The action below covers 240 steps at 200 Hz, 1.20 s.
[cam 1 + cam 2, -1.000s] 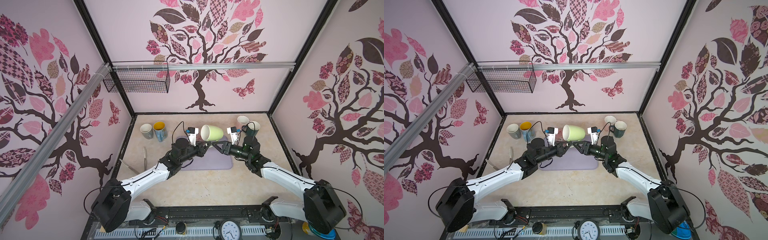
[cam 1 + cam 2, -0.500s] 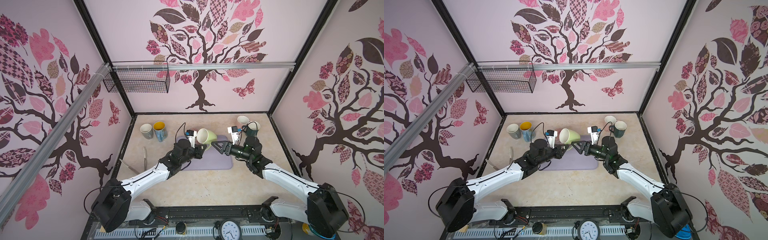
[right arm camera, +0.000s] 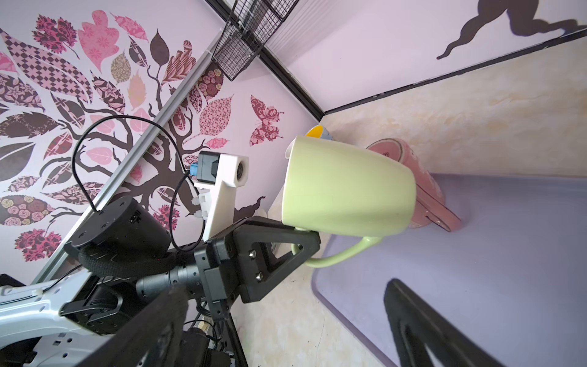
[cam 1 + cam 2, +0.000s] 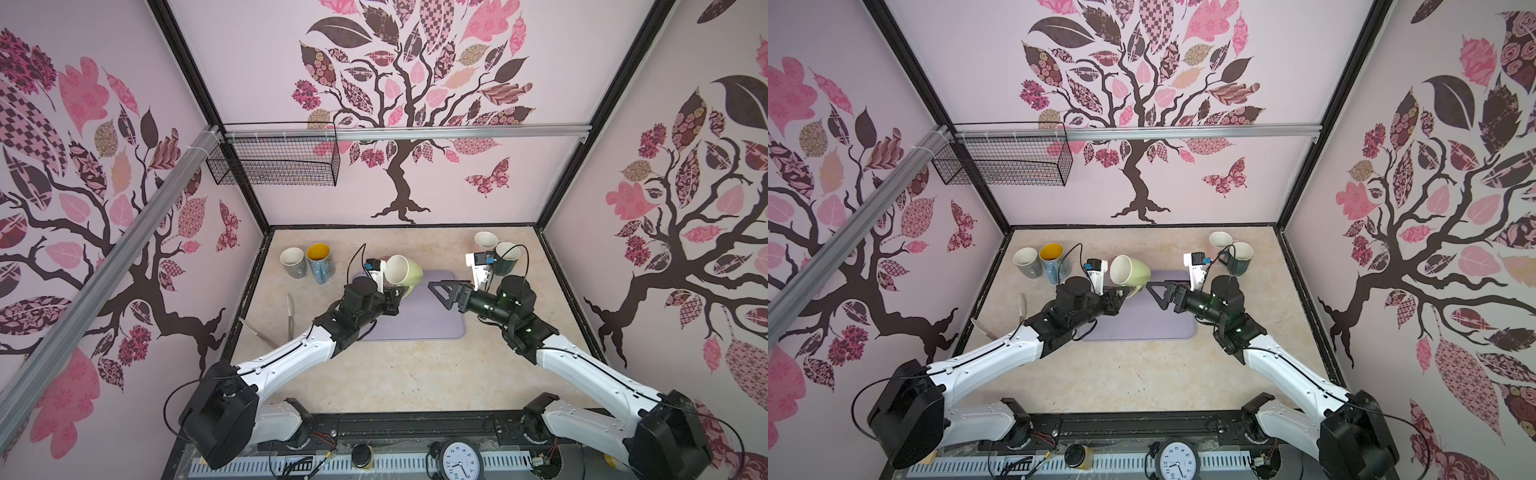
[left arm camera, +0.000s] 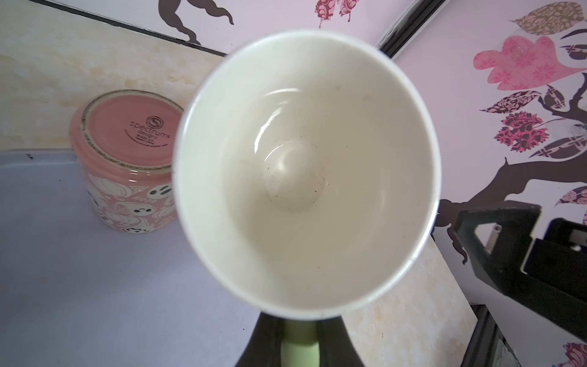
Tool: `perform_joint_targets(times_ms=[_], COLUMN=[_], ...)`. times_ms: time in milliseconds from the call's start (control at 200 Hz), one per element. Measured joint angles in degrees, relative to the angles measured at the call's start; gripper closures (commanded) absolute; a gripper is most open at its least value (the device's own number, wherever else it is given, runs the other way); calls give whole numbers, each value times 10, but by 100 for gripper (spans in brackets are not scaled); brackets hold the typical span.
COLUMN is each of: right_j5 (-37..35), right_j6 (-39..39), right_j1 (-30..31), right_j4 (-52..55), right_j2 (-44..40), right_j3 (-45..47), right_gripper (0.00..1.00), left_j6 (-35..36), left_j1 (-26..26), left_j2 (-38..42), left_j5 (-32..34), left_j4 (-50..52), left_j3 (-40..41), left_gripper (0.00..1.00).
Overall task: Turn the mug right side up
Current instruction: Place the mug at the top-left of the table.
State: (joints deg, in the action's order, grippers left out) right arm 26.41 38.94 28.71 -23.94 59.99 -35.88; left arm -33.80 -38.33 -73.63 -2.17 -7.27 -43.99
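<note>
The left end effector pinches only the thin handle of the mug, which hangs on its side above the far left of the mat. I judge the heavy body could swing or slip in that pinch while being tipped upright, or knock the upside-down pink mug just beside it. The right end effector, spread wide and empty, waits close on the right. Left mugs and right mugs crowd the far table; bare mat lies near and right.
</note>
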Motion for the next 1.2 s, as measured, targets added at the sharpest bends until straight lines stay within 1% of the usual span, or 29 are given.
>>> perform_joint_targets(times_ms=[175, 265, 505, 705, 915, 1201], right_j5=[-35, -45, -56, -72, -84, -73], right_j6=[-21, -29, -40, -57, -68, -67], right_j1=[0, 0, 0, 0, 0, 0], right_j4=[35, 52, 91, 123, 147, 162], right_j2=[-33, -54, -103, -128, -154, -173], right_j3=[12, 21, 28, 29, 41, 45], right_gripper=[1, 0, 0, 0, 1, 0], left_j6=[-1, 3, 42, 67, 90, 118], left_j1=[40, 54, 58, 61, 79, 141], left_j2=[16, 30, 73, 71, 31, -98], left_j5=[9, 28, 103, 173, 212, 227], left_j4=[21, 36, 101, 156, 165, 159], left_j3=[0, 0, -1, -20, -50, -97], left_gripper=[100, 100, 100, 100, 100, 100])
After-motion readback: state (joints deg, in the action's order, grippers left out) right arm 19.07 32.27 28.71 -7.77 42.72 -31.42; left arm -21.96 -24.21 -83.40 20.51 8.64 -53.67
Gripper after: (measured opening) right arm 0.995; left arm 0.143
